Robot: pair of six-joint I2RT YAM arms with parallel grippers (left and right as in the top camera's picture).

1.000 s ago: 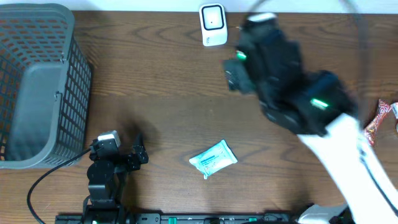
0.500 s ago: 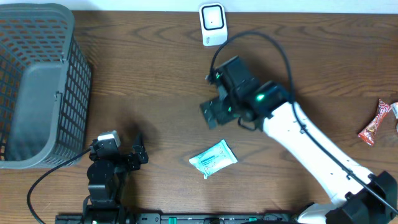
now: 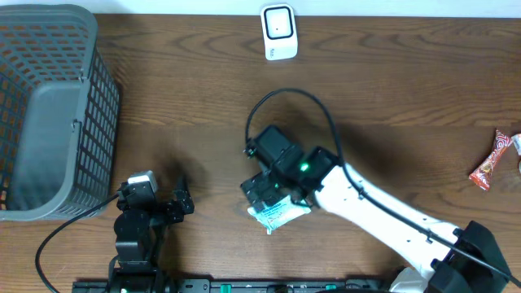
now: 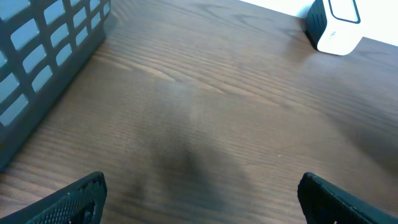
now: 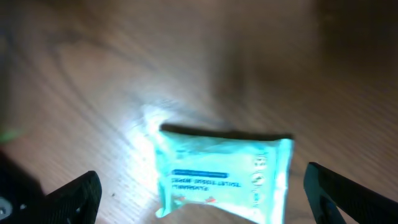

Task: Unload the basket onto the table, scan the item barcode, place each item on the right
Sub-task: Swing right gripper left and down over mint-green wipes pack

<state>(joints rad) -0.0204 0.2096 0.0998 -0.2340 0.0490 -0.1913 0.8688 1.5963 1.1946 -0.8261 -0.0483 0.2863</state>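
Basket [image 3: 49, 106]: far left on the desk [image 3: 407, 89], a grey plastic mesh one, and its grid wall fills the left edge of the left wrist view.
Left tool [image 3: 181, 199]: parked low near the desk's front edge, just right of the basket, jaws spread wide with nothing between them; its wrist view shows bare wood grain under it.
Right tool [image 3: 264, 191]: out at mid-desk on a long white arm, hanging right over the item, jaws wide apart and gripping nothing.
Wipes packet [image 3: 283, 215]: here's the item, a pale teal and white pouch lying flat on the desk, front of centre. In the right wrist view it sits between the two spread fingers, printed face up, a little blurred. The fingers do not touch it.
Barcode scanner [image 3: 278, 32]: a small white unit standing at the far edge, well apart from the packet.
Snack wrapper [image 3: 492, 159]: red and shiny, beside another small item at the far right edge.
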